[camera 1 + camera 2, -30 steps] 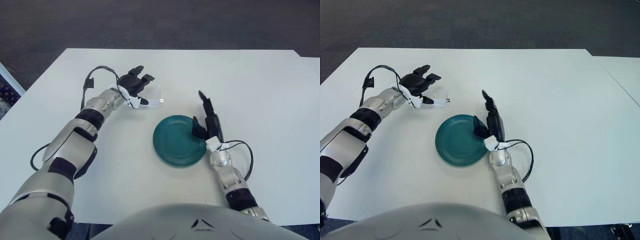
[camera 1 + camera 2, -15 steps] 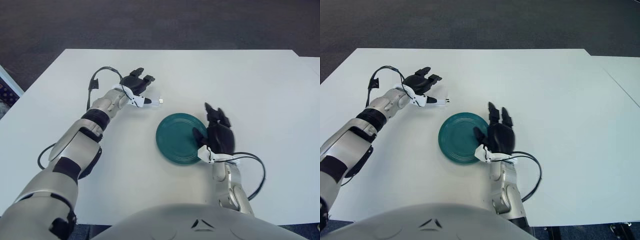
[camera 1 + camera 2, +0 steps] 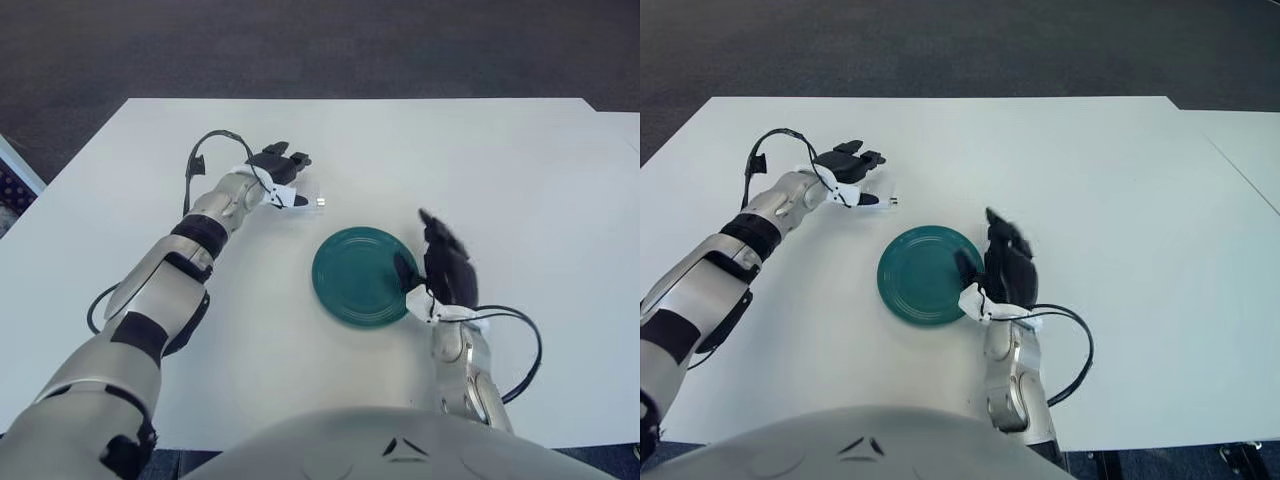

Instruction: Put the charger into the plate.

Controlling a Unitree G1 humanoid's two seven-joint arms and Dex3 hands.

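Here the white charger (image 3: 312, 201) lies on the table beyond the teal plate (image 3: 362, 276), up-left of its rim, long axis crosswise; left hand (image 3: 279, 170) nearest, fingers spread just beside it. Right hand (image 3: 445, 268) open beside the plate's right rim.

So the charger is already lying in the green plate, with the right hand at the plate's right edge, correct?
Not quite. The left eye view shows the charger out on the white table, beside the left hand and apart from the green plate, which holds nothing. The right hand is at the plate's right edge.
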